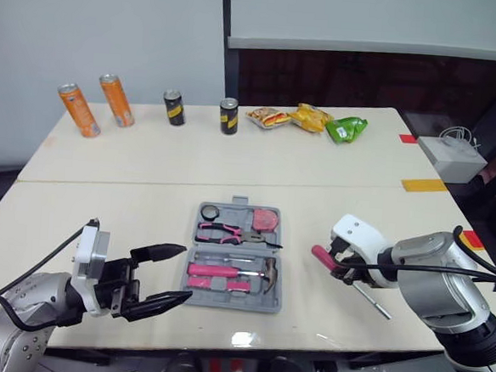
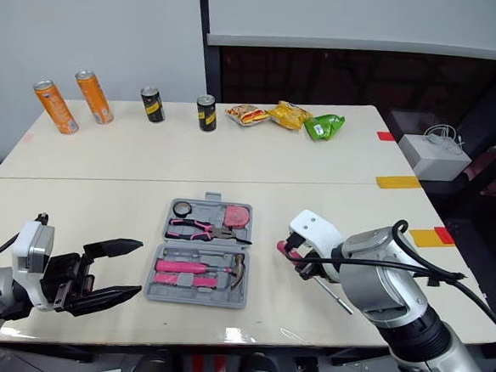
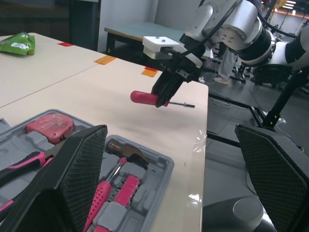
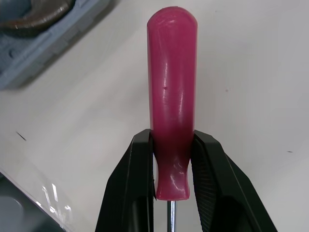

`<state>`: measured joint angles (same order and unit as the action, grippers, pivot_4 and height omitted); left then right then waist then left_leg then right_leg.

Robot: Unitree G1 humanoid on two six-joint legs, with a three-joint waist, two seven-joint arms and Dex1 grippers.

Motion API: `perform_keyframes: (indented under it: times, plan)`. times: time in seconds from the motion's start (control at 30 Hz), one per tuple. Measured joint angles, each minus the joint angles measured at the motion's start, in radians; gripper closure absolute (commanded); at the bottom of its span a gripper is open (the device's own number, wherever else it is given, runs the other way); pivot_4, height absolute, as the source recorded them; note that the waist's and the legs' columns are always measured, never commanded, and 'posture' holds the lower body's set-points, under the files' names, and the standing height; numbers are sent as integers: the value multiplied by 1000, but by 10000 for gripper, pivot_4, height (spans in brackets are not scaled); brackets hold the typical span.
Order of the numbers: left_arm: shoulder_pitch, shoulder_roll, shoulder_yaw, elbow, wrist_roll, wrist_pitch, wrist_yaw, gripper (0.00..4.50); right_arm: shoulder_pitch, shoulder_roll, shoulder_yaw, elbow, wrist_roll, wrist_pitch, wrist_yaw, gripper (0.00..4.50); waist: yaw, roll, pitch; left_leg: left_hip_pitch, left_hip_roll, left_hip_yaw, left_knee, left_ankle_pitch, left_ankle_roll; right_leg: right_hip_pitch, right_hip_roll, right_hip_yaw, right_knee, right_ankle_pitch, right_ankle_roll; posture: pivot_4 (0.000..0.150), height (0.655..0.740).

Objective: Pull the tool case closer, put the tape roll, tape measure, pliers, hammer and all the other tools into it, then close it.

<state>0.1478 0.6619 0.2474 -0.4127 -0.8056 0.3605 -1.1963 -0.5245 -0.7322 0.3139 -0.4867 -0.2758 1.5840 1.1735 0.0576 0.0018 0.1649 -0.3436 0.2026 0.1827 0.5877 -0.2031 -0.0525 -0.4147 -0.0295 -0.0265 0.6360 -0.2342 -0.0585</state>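
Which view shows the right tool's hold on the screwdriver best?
Right wrist view: close up, the right tool clamps the shaft end of the screwdriver by its pink handle, with both fingers. Left wrist view gives it side-on from afar; the eye views show the handle tip and metal shaft sticking out past the tool.

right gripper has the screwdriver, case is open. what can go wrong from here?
1. The right gripper clamps the screwdriver near the shaft end of its handle, with most of the handle sticking out beyond the grip. It may pivot or slip during the move.
2. The tool case already holds the hammer and other tools in tight slots. The screwdriver could land across them instead of seating, which would block closing.
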Motion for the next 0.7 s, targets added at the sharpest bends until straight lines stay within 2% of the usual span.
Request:
perform_keyframes:
  times: [0.17,0.3,0.53,0.6,0.7]
  plan:
    - [9,-1,-1,33,7,-14,-29,0,39,77,-85,14,60,23,-144,39632,4,1,0,1,0,1,-2,1,-3,0,0,0,0,0,0,1500,7400]
    - [15,-3,-7,35,10,-28,-39,0,59,113,-100,52,94,23,-244,39632,4,1,1,3,0,1,-2,2,-9,0,0,1,1,0,0,1500,7400]
    - [20,-5,-14,37,12,-38,-47,0,104,172,-114,109,152,10,-417,39632,4,1,1,6,0,1,-3,2,-9,2,0,1,2,0,0,1500,7400]
    - [22,-4,-15,37,12,-39,-48,0,116,177,-120,122,168,-19,-453,29222,5,1,1,6,0,1,-3,2,-10,3,0,1,1,0,0,1500,7400]
    - [19,10,-14,38,9,-36,-61,0,145,213,-174,132,201,-90,-493,19808,4,0,0,8,0,1,-3,2,-10,3,0,2,2,0,0,1500,7400]
